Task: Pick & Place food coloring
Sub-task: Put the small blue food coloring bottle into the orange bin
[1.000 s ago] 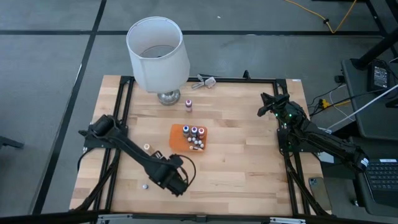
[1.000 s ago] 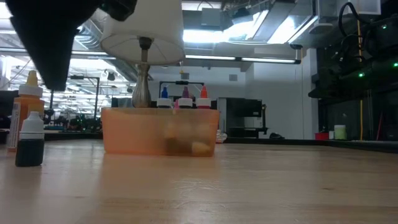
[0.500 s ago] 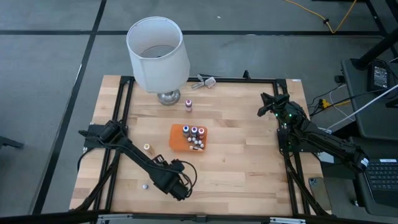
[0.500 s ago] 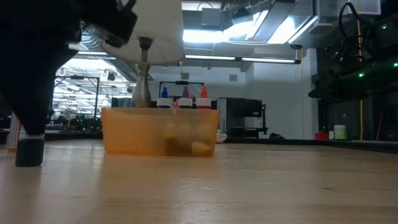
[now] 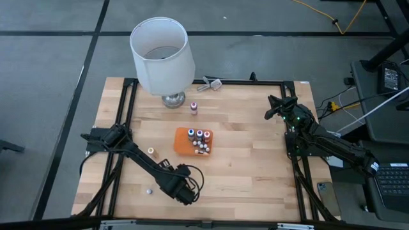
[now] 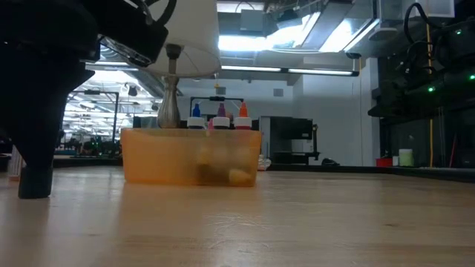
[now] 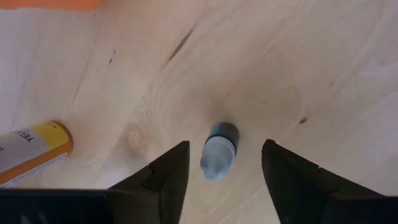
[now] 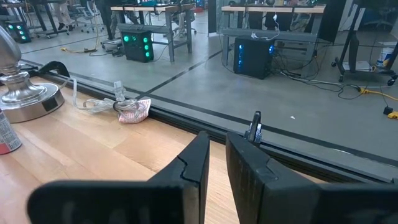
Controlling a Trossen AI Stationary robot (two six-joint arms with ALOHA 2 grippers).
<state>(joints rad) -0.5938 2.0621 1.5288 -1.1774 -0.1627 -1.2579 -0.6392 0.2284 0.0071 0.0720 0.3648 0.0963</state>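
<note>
You are at the pick step — the left gripper (image 7: 221, 167) straddles the small dark white-capped food-coloring bottle (image 7: 219, 150), fingers apart, untouching — next, close squarely.

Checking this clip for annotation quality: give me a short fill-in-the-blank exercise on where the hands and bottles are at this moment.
1. In the left wrist view, the left hand has its fingers on either side of a small bottle with a ____ cap.
2. The orange tray sits in front of the ____ at the table's back edge.
3. The right hand is ____ and holds nothing.
4. A yellow-labelled bottle lies on its ____ near the left hand.

Missing words: white; lamp; shut; side
</note>
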